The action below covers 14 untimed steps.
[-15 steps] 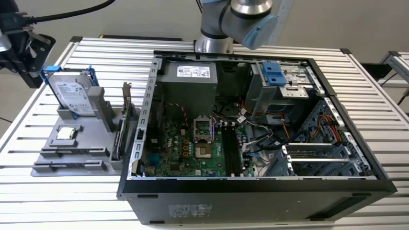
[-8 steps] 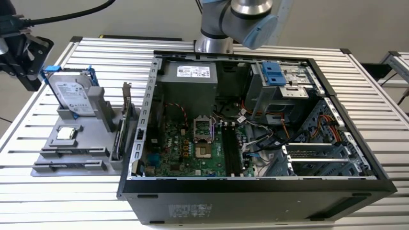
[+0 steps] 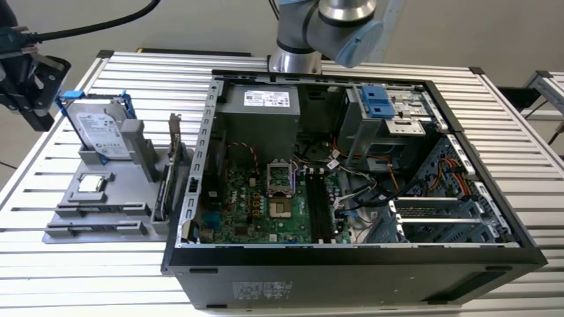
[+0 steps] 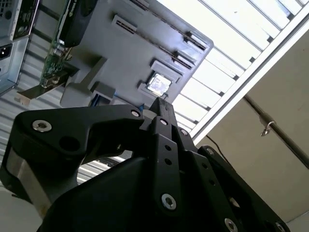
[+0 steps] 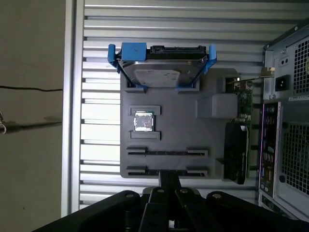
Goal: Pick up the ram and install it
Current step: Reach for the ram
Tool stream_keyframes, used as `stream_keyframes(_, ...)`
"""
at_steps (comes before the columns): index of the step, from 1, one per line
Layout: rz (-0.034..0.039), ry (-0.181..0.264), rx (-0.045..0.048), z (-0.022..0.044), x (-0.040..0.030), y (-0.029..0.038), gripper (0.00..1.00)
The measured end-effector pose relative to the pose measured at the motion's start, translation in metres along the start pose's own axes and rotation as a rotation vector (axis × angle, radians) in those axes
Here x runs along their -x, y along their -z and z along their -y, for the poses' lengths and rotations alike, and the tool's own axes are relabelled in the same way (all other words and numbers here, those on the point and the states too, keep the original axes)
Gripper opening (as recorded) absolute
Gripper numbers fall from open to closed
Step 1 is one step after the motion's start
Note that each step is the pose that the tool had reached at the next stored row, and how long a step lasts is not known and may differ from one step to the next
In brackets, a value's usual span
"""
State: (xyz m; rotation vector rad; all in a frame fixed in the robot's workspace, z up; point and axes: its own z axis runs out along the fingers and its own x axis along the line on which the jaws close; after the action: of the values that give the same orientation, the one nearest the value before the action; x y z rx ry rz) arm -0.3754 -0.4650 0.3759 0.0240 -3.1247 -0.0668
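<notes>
Your arm's black gripper (image 3: 37, 112) hung over the slatted aluminium worktop (image 3: 115, 284), at the exterior view's left. Its fingers (image 5: 169, 178) were clenched together, with nothing seen between them in both wrist views.

Beneath sat the grey plastic parts holder (image 5: 169, 130). It carried the silver hard drive in a blue frame (image 5: 161, 72), a small square silver processor chip (image 5: 143, 121) and a dark expansion card with a metal bracket (image 5: 236, 150). The holder's two long slots (image 5: 166, 152) showed just thin dark lines.

The open black computer tower (image 3: 352, 264) lay just beside the holder, toward the exterior view's right. You could not tell for certain where the long, narrow dark ram stick was. A long dark strip (image 3: 314, 205) stood among the motherboard's memory slots, just right of the processor socket (image 3: 277, 175), but whether it was a seated stick or a bare slot was unclear.
</notes>
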Motion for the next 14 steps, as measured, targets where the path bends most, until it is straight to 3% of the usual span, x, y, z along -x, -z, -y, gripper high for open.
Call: stream_keyframes(14,-0.0005,-0.004,-0.0047,0.0079,-0.0001,-0.0012,0.0)
